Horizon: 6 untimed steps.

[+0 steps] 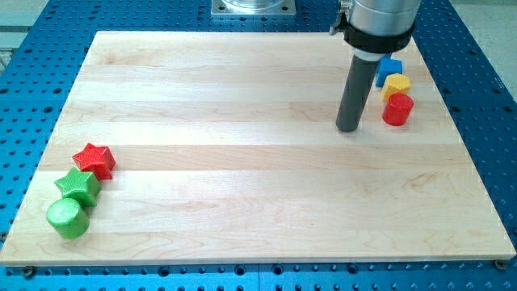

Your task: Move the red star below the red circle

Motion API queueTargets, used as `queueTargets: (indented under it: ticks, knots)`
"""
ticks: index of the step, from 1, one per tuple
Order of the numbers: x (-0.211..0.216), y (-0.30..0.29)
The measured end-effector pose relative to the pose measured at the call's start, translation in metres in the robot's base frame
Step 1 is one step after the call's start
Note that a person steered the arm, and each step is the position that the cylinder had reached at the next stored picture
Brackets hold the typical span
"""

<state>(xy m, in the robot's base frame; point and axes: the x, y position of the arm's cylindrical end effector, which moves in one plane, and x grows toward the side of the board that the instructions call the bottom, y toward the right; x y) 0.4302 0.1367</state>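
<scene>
The red star [95, 160] lies near the board's left edge, at the view's lower left. The red circle [397, 109], a short red cylinder, stands near the board's right edge in the upper right. My tip [349, 128] rests on the board just left of the red circle, with a small gap between them. It is far to the right of the red star.
A green star [77, 186] touches the red star from below-left, and a green cylinder [67, 217] sits below that. A yellow block [396, 84] and a blue block [389, 70] stand just above the red circle. The wooden board [242, 145] lies on a blue perforated table.
</scene>
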Motion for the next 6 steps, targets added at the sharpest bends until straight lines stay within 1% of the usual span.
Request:
queueTargets:
  ticks: [1,2,3,4,5,6]
  knots:
    - [0.036,-0.030]
    - [0.067,-0.029]
    - [0.014,-0.067]
    - [-0.015,-0.133]
    - [-0.027,-0.215]
    - [-0.029,-0.297]
